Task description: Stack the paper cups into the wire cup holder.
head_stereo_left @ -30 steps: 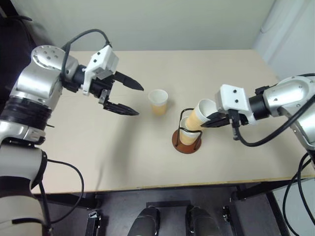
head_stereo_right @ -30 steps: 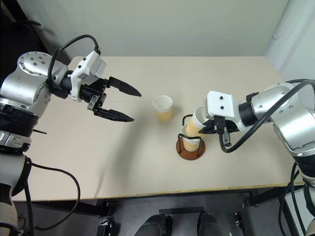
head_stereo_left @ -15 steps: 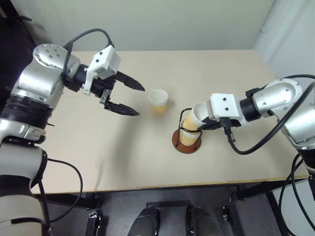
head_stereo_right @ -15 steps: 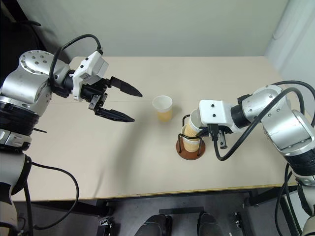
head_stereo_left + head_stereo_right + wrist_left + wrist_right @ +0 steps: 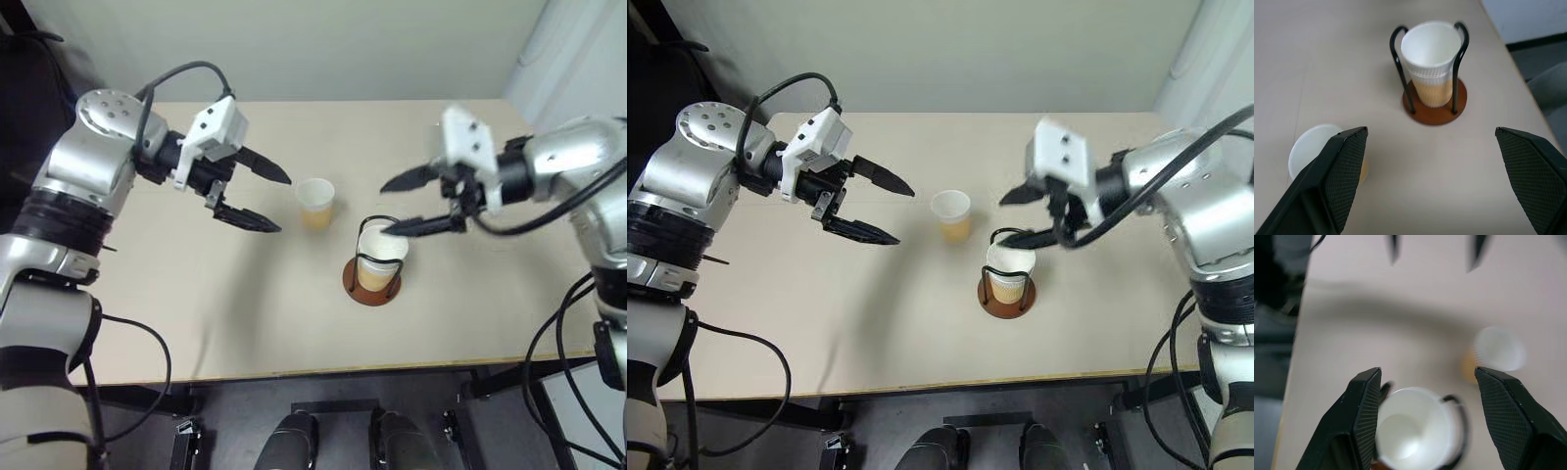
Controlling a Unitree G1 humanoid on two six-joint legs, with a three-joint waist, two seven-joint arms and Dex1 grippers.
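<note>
The wire cup holder stands on the table right of centre, its brown base under black wire loops. Two nested paper cups sit upright inside it. A third paper cup stands loose on the table just behind and to the left of the holder. My right gripper hangs open just above the stacked cups and holds nothing. Its fingers frame the white cup mouth in the right wrist view. My left gripper is open in the air, left of the loose cup, pointing toward it.
The beige table has bare room in front of and left of the holder. Its front edge runs across the lower part of the view. A pale wall lies behind the table.
The right gripper has opened and let go of the tilted cup, which now sits upright in the holder's stack. That gripper has risen above it. The left arm has stayed put.
</note>
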